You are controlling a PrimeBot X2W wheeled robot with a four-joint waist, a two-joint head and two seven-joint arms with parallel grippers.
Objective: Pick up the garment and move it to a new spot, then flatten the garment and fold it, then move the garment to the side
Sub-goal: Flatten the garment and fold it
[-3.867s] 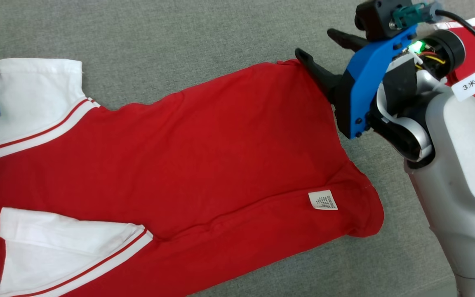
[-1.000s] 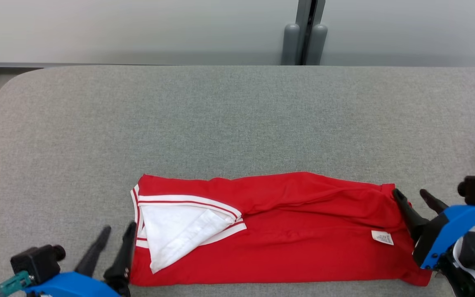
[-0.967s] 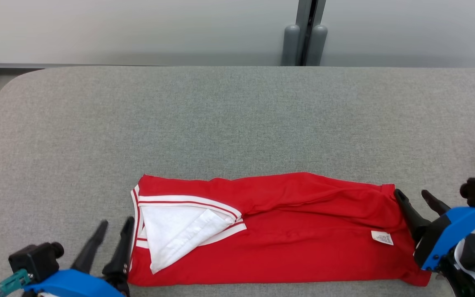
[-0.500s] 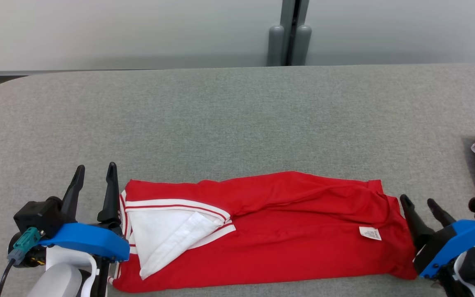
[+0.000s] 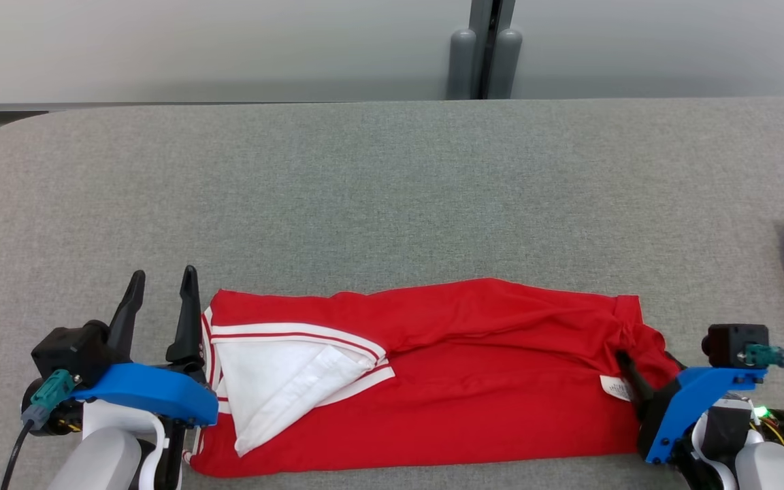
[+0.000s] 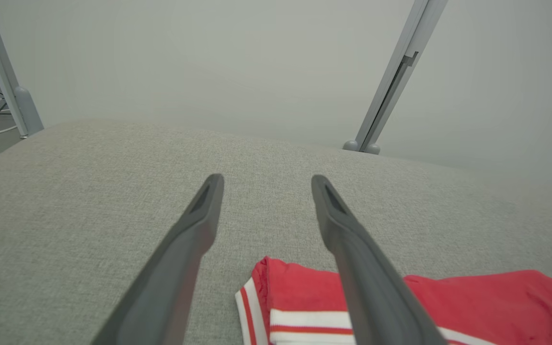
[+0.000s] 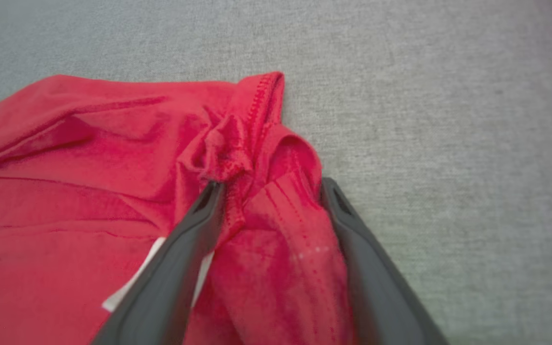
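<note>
While my left gripper (image 5: 163, 273) stands wide and empty beside the collar end, my right gripper (image 7: 269, 187) straddles the bunched hem, jaws wide. The garment (image 5: 474, 381) lies folded lengthwise near the table's (image 5: 392, 190) front edge. I judge crosswise folding and moving aside outstanding. The right wrist view resolves cloth between the fingers, which the head view leaves unclear.

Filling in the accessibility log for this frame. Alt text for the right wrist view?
The right gripper stands open, its two dark fingers astride a bunched, hemmed end of the red garment, with cloth heaped between them. A white label peeks out beside one finger, and the grey fabric table runs behind and alongside.
</note>
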